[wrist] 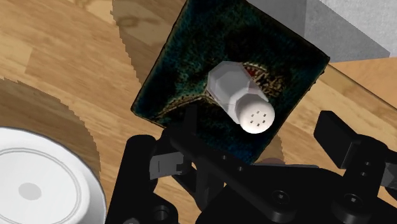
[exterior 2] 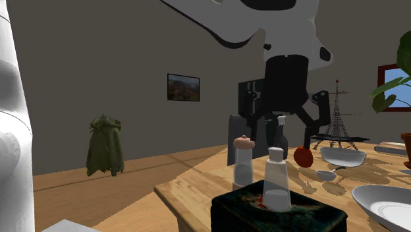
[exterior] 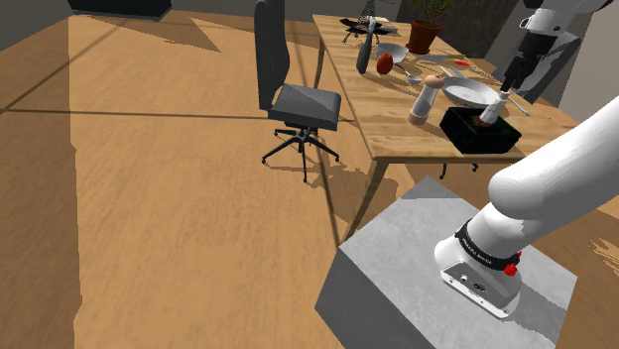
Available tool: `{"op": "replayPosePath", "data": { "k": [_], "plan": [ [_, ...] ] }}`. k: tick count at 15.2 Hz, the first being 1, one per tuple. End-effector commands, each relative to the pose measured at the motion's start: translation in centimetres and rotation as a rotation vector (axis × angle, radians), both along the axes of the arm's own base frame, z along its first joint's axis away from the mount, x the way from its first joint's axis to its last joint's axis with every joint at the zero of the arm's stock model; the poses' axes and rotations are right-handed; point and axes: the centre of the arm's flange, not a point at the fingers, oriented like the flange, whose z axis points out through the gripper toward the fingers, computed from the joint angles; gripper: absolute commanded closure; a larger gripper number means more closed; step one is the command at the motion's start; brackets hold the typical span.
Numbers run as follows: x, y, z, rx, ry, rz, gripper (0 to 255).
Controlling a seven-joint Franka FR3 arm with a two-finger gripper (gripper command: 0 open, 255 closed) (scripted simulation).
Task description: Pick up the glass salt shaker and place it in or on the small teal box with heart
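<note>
The clear salt shaker [wrist: 233,84] with a white perforated cap stands upright on the lid of the small dark teal box [wrist: 184,76]. My gripper [wrist: 254,159] hangs straight above it, open, and neither finger touches the shaker. From the second exterior view the shaker [exterior 2: 276,182] rises from the box [exterior 2: 280,212] with the gripper [exterior 2: 286,122] a short way over its cap, fingers spread wide. In the shoulder view the box [exterior: 466,134] sits near the table's front edge under the gripper [exterior: 509,89], with the shaker [exterior: 494,109] on top.
A second shaker with a brown top [exterior 2: 244,163] stands just beside the box. A white plate [wrist: 38,184] lies close by, with a bowl [exterior 2: 342,156], a red fruit [exterior 2: 303,156], a wire tower model [exterior 2: 337,125] and a potted plant [exterior: 425,30] further back. An office chair [exterior: 298,99] stands off the table.
</note>
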Motion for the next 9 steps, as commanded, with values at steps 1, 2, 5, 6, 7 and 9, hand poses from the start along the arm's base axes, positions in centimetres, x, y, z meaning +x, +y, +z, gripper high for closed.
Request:
{"op": "replayPosePath", "data": {
  "k": [1,2,5,6,7,9],
  "plan": [
    [0.2,-0.1,2.4,0.001,0.000,0.000,0],
    [0.3,-0.2,3.4,0.001,0.000,0.000,0],
    [0.3,-0.2,3.4,0.001,0.000,0.000,0],
    [0.3,-0.2,3.4,0.001,0.000,0.000,0],
    [0.3,-0.2,3.4,0.001,0.000,0.000,0],
    [0.3,-0.2,3.4,0.001,0.000,0.000,0]
  ]
}}
